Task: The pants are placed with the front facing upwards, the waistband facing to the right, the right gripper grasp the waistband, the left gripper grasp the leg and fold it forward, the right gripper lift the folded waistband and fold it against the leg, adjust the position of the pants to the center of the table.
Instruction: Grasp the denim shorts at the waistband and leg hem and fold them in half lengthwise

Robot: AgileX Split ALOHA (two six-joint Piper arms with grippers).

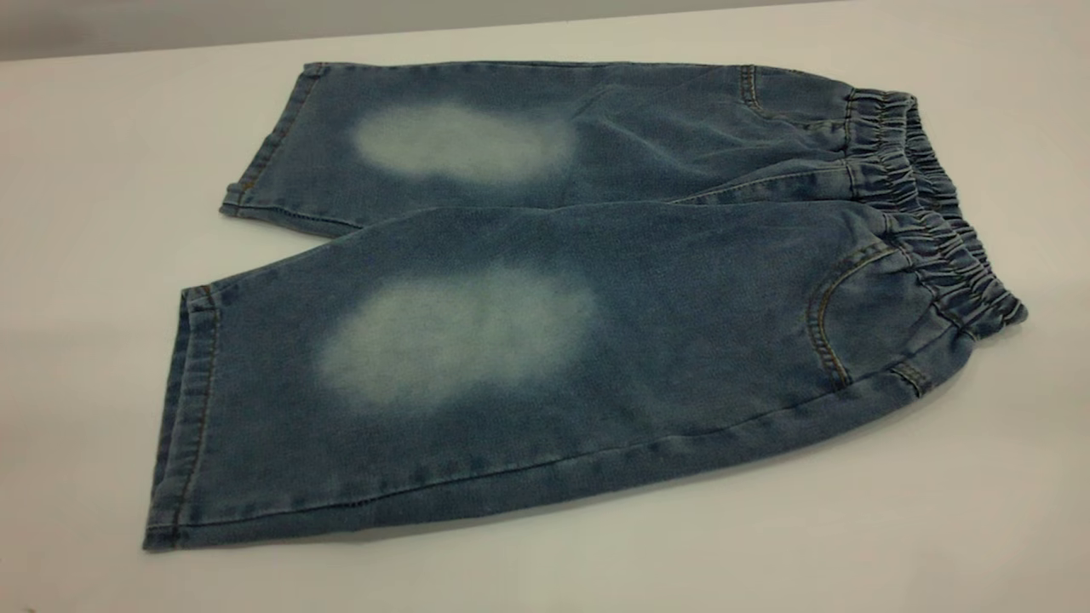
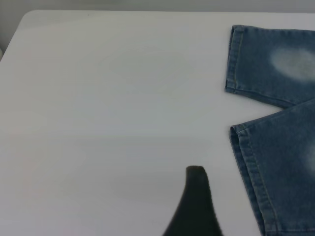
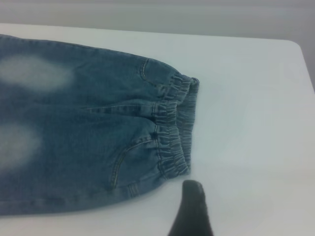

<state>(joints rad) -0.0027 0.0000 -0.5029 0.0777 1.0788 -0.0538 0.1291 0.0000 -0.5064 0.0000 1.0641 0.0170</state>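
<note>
Two black pincers, each seen only as a single dark tip from its own wrist camera, so no telling whether apart or together. Left pincer [image 2: 196, 204] above bare table, just off the stitched leg hems [image 2: 246, 147], touching nothing. Right pincer [image 3: 192, 209] likewise above bare table, just beside the near end of the ruched elastic waistband [image 3: 173, 128], clear of the cloth.

Small short-legged blue denim pants [image 1: 596, 289] spread flat and unfolded on the large plain white table [image 1: 102, 153], front side up, curved tan-stitched pockets showing near the top. Waistband [image 1: 928, 204] toward the table's right edge, hems [image 1: 192, 417] toward its left. Legs parted slightly at the hems, the nearer overlapping the farther toward the crotch. One pale faded oval on each leg [image 1: 456, 336].
</note>
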